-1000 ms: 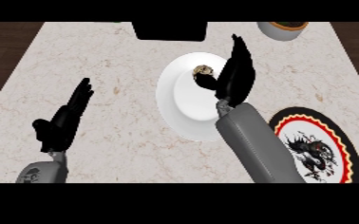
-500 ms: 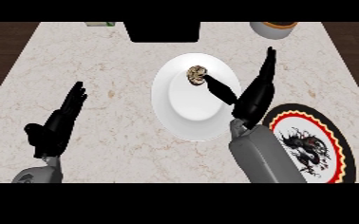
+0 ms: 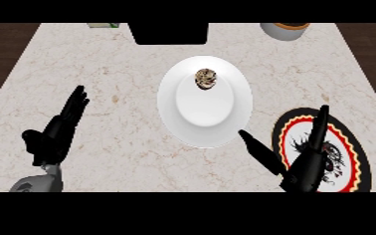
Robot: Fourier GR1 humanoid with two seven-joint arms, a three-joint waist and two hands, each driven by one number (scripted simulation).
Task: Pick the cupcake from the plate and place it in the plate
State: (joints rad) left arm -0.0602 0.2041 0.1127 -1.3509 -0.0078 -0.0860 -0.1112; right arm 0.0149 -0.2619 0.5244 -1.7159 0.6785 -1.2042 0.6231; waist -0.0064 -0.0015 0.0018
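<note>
Withdrawn from the white oval plate (image 3: 205, 124), the right hand (image 3: 307, 167), fingers straight, overlaps the red-rimmed black patterned plate (image 3: 354, 152); brown cupcake (image 3: 206, 78) unobstructed; left hand (image 3: 57, 134) open.

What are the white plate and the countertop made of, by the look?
White plate: likely glazed ceramic, plain white, smooth, with soft shading around the raised centre. Countertop: looks like polished marble or stone, beige with fine brown veining. Neither can be confirmed from looks alone.

A cupcake (image 3: 206, 78) is seen on the far part of a white plate (image 3: 205, 124) at the marble counter's (image 3: 117, 69) centre, flanked by the open left hand (image 3: 55, 137) and the open right hand (image 3: 305, 164) over a patterned plate (image 3: 349, 144).
</note>
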